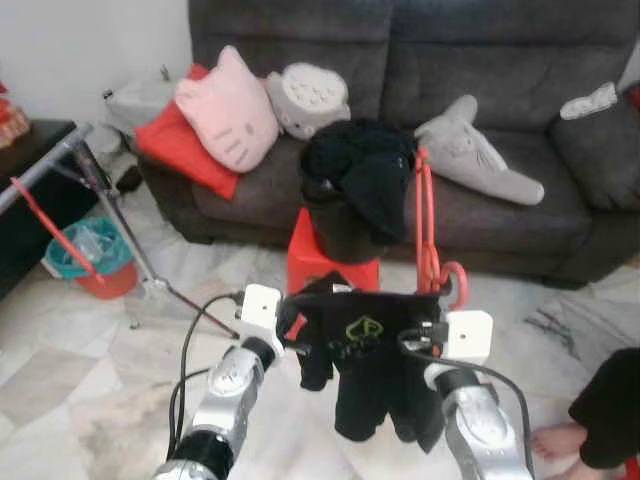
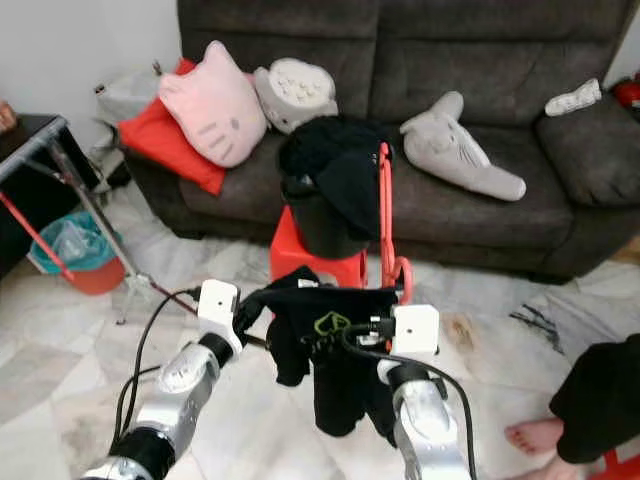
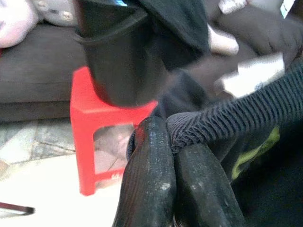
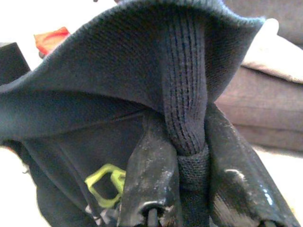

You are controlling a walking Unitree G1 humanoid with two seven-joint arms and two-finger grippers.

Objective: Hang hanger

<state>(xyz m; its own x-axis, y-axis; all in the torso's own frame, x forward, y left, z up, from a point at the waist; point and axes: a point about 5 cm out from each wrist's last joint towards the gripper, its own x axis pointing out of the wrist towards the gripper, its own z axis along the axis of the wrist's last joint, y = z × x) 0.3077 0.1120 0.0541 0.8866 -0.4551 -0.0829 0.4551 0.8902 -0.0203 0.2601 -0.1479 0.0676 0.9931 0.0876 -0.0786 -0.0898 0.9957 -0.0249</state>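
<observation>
A black garment (image 1: 365, 370) with a green logo hangs in front of me, stretched between both grippers. My left gripper (image 3: 173, 146) is shut on its ribbed edge at the left, and my right gripper (image 4: 189, 156) is shut on a ribbed band at the right. Just behind it, a red hanger (image 1: 428, 230) is upright at my right gripper, clear of a black bucket (image 1: 345, 235) heaped with dark clothes. The bucket stands on a red stool (image 1: 310, 262). At far left stands a metal drying rack (image 1: 100, 185) with another red hanger (image 1: 45, 228) on it.
A dark grey sofa (image 1: 500, 70) with pink, red and grey plush cushions runs across the back. A red bucket with a teal liner (image 1: 90, 250) sits under the rack. A person's bare foot (image 1: 560, 440) and dark clothing are at the lower right on the marble floor.
</observation>
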